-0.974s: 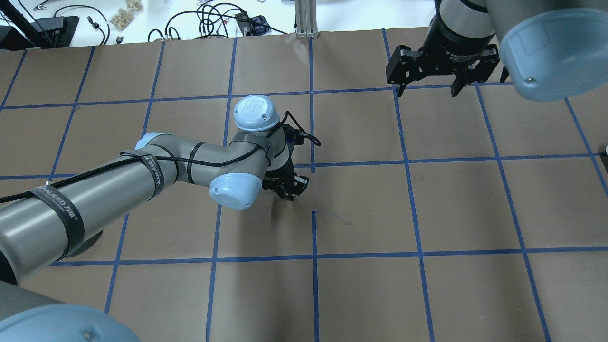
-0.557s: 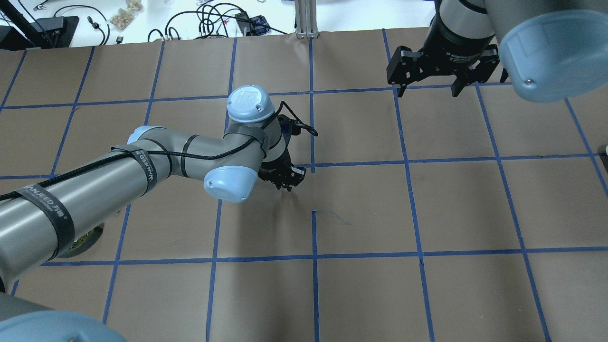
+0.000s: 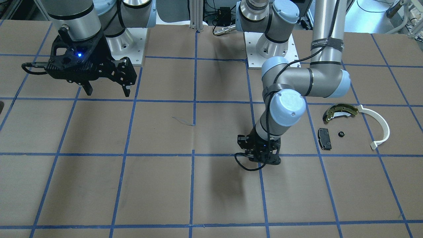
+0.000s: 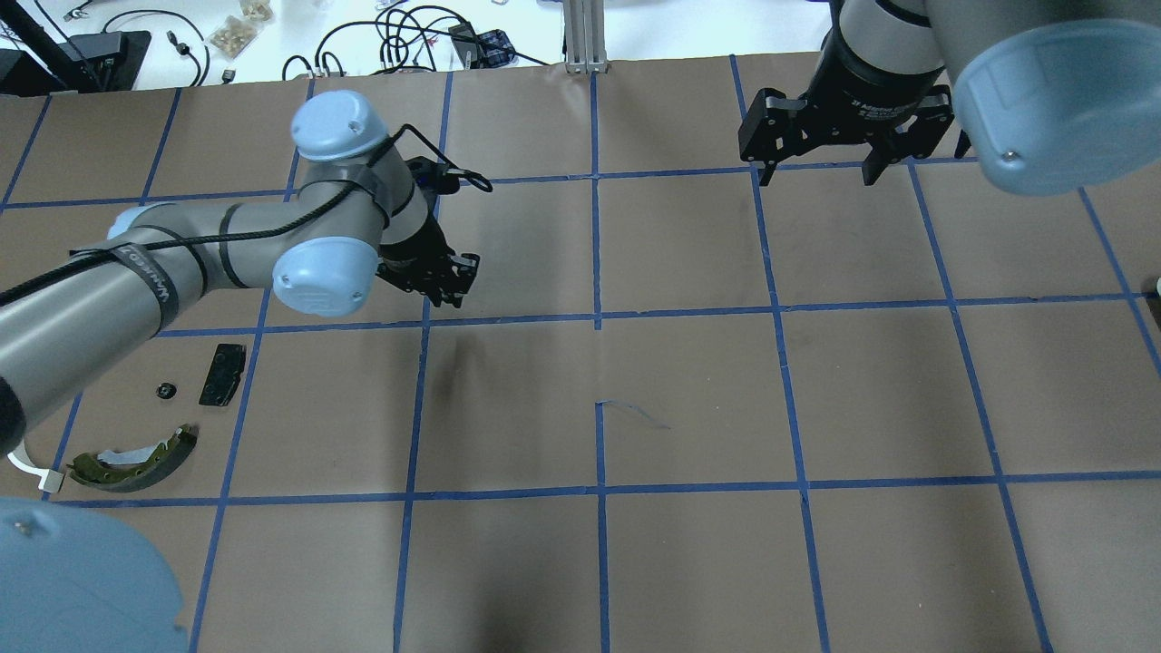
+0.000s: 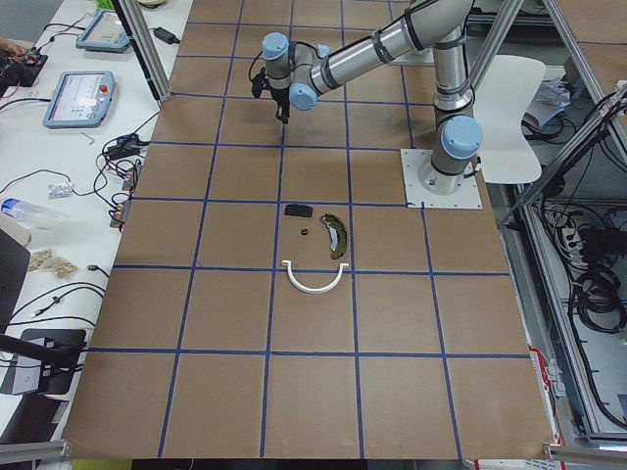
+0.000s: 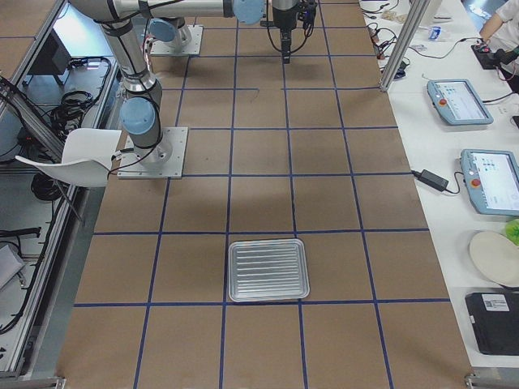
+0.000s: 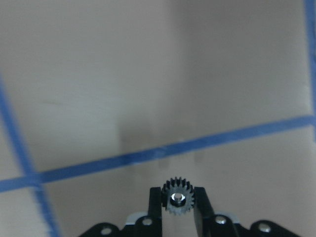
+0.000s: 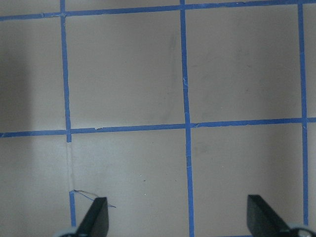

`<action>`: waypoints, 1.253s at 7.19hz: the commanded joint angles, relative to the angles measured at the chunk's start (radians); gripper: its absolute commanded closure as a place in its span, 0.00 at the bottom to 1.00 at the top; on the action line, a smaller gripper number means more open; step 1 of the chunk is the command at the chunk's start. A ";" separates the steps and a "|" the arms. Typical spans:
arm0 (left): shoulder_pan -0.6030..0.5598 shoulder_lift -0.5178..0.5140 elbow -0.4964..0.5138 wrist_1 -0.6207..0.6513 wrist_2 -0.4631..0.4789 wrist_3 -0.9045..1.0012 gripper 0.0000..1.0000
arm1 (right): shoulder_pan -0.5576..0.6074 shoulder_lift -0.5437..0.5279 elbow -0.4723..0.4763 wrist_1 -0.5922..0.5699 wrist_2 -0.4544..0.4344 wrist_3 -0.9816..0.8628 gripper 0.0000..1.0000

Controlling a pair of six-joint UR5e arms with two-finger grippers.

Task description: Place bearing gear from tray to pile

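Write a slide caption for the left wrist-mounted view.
Left claw pinching the small toothed bearing gear, a blue tape line crossing the brown-papered table beyond.

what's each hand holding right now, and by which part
The left hand pinches the bearing gear by opposite sides of its toothed rim. The right hand is open and holds nothing.

Bright, even light from above falls on the brown table [image 4: 689,562], with no glare on its paper. The left arm [image 3: 290,82] throws a soft, blurred shadow on the paper near it. The left wrist view is smeared, with only the gear [image 7: 178,201] fairly sharp. The right wrist view is clear but dimmer at its left edge.
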 commanded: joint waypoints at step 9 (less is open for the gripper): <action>0.698 0.026 -0.075 -0.011 0.079 0.779 1.00 | -0.002 0.000 -0.002 -0.002 0.000 0.003 0.00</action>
